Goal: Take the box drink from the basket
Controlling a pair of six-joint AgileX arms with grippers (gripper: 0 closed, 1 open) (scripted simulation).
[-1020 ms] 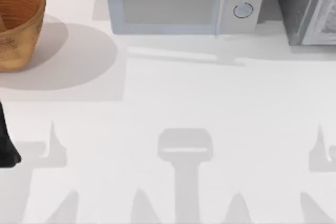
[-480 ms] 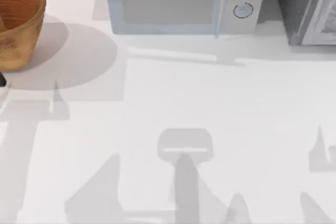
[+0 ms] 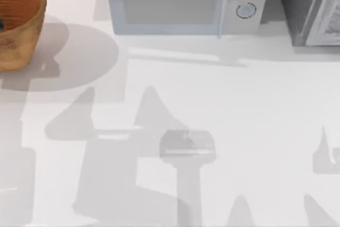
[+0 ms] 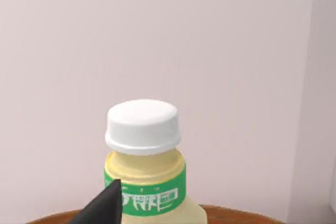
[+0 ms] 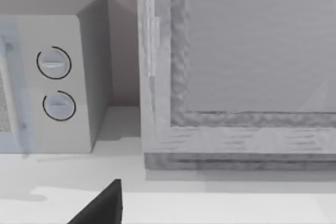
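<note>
The basket point(image 3: 18, 22) sits at the far left corner of the desk point(image 3: 223, 110) in the top view, with the microwave point(image 3: 183, 2) well apart to its right along the back edge. The left wrist view looks straight at the box drink point(image 4: 144, 169), standing upright with its white cap point(image 4: 143, 126) on top and the green neck band below it, its long axis vertical, and the basket's brown rim showing under it. So the drink lies directly ahead of the left tool point(image 4: 105, 208), very near, and a dark fingertip point(image 4: 107, 203) overlaps the neck band on one side; whether that tool is wide, narrow or already closed on the drink cannot be told. The left arm is plainly the nearer one. The right tool point(image 5: 102, 205) sits at the desk's right side, facing the microwave's dials and a grey cabinet point(image 5: 236, 77); its opening cannot be told either.
</note>
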